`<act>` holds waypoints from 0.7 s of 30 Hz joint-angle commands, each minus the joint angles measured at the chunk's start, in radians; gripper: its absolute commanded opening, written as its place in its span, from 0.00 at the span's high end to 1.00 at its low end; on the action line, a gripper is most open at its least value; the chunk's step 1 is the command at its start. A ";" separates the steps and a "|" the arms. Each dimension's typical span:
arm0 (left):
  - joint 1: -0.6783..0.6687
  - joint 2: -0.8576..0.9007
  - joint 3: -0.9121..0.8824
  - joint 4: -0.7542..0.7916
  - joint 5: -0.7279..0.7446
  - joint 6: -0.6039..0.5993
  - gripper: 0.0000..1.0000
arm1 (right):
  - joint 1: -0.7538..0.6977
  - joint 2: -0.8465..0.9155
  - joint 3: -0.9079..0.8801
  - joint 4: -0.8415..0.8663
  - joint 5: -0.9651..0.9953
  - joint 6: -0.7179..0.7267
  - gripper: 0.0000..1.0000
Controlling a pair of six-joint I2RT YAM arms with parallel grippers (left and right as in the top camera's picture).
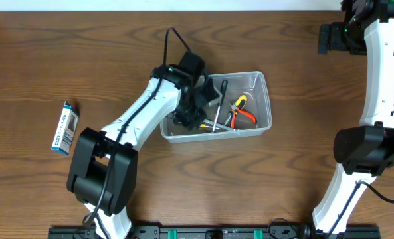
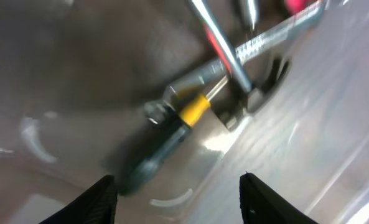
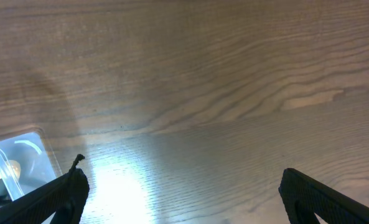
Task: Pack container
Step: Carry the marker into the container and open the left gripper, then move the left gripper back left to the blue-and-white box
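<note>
**Left claw inside container, jaws apart**

We find the left gripper (image 2: 178, 194) lowered into the left end of the container (image 1: 258, 85). Its fingers are parted and hold nothing. A yellow-banded screwdriver (image 2: 165, 134) lies on the floor just beyond them. The container's long axis runs across the table. The right gripper (image 3: 181, 193) hangs wide open, well apart to the right. We judge the left arm nearer, and a straight lift should clear the rim.
</note>
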 commanded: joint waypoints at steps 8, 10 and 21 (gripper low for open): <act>0.127 -0.139 0.295 -0.089 -0.257 -0.279 0.36 | 0.000 -0.012 0.013 0.000 0.006 0.013 0.01; 0.190 -0.167 0.295 -0.121 -0.299 -0.336 0.25 | 0.000 -0.012 0.013 0.000 0.006 0.013 0.01; 0.579 -0.177 0.268 -0.284 -0.314 -0.396 0.11 | 0.000 -0.012 0.013 0.000 0.006 0.013 0.01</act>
